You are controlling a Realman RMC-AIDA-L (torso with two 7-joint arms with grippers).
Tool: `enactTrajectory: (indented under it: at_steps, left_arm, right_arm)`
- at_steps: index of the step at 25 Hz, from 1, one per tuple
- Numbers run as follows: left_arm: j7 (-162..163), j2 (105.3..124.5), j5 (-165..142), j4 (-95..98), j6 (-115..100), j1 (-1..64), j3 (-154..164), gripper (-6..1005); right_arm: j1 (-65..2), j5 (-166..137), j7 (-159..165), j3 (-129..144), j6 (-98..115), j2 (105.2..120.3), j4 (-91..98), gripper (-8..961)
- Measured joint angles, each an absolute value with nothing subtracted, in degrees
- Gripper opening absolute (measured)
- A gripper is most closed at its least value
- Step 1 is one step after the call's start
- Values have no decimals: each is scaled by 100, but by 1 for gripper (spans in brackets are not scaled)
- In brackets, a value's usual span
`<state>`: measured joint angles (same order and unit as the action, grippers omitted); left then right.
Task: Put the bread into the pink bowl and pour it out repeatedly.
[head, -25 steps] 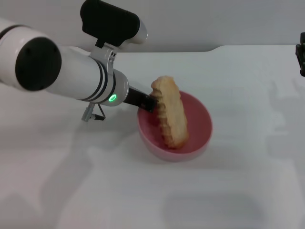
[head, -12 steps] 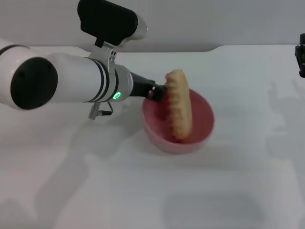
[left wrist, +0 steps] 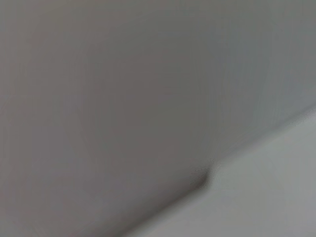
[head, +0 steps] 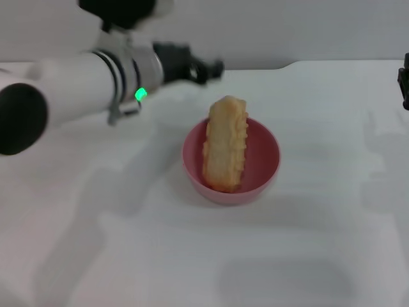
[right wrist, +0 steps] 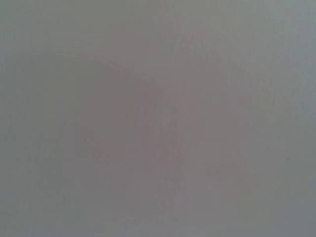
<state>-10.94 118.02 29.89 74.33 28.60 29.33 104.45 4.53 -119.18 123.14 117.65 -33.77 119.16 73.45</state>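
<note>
The ridged, elongated pale orange-tan toy loaf of bread (head: 225,144) stands tilted inside the round glossy pink plastic bowl (head: 265,157), its lower end in the bowl's bottom and its upper end leaning over the far rim. The left gripper (head: 208,69) hangs above the white table (head: 307,256), up and to the left of the bowl, apart from the loaf and holding nothing. Whether it is released or clenched cannot be told. The right gripper (head: 404,82) is parked at the right edge.

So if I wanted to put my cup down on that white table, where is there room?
Nearly anywhere. The pink bowl with the bread propped in it sits mid-table; the table is bare in front of it and to both sides. Behind it on the left, the left gripper hangs above the surface. The right gripper sits at the far right edge.
</note>
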Motion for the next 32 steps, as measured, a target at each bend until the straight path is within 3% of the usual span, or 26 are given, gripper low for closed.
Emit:
enactTrajectory:
  at_steps: [7,15,32]
  left_arm:
    - [-1563,11799,2865,7802,656,2111,10128,798]
    - [-1692,11800,2898,6672,-1079,1724,10176,810]
    - [-938,11818,2944,5363,-2345,1713,10642,810]
  right_arm:
    - [387,-11944,12314,11832,-3410,11910,7087,582]
    - [444,-11970,12338,12075,-3584,11902,6841,582]
    - [313,-12382,13013,12727,-4725,11889,6297,582]
